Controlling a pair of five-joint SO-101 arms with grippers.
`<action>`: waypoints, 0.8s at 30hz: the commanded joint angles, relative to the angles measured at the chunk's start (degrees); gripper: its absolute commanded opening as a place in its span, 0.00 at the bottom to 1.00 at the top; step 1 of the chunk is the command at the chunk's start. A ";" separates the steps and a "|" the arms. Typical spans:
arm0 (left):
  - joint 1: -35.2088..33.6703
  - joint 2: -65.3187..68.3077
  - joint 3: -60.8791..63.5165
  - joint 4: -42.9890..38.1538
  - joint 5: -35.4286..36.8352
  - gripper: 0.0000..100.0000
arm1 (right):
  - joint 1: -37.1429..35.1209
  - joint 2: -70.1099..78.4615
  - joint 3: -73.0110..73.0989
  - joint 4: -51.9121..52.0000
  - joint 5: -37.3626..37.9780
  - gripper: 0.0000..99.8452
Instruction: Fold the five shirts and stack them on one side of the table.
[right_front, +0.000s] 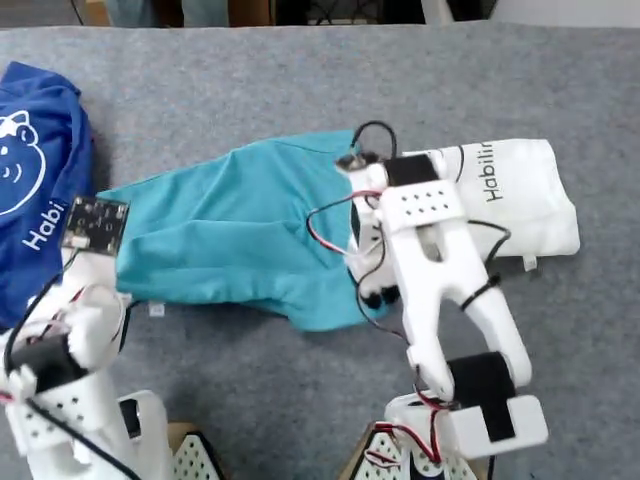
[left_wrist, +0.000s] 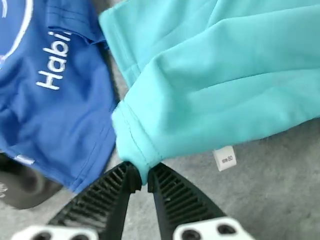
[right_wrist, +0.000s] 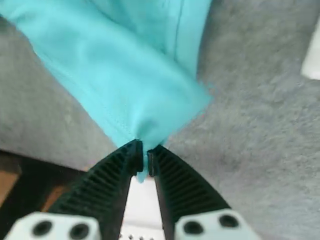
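A teal shirt (right_front: 235, 230) lies crumpled across the middle of the grey table. My left gripper (left_wrist: 142, 181) is shut on the teal shirt's (left_wrist: 210, 85) folded hem corner at its left end, close to the blue shirt (left_wrist: 55, 95). My right gripper (right_wrist: 144, 154) is shut on a corner of the teal shirt (right_wrist: 135, 85) at its right end. In the high view the right arm (right_front: 430, 250) reaches over that end, and the left arm (right_front: 80, 300) stands at the shirt's left end. A blue shirt (right_front: 35, 180) with white print lies at the far left. A white shirt (right_front: 525, 200) lies folded at the right.
The grey table surface (right_front: 250, 80) stretches bare behind the shirts. A small white label (left_wrist: 224, 158) hangs from the teal shirt's lower edge. Both arm bases stand at the table's front edge.
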 joint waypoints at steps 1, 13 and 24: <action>-3.03 -3.78 -0.22 2.20 -3.52 0.03 | 2.90 -3.82 3.12 0.44 3.96 0.15; -7.25 -6.33 -0.22 2.55 -5.54 0.03 | 6.68 -8.57 10.51 0.26 7.74 0.24; -6.64 -6.33 0.31 2.46 -5.27 0.03 | 0.09 5.49 11.38 -2.37 -0.53 0.18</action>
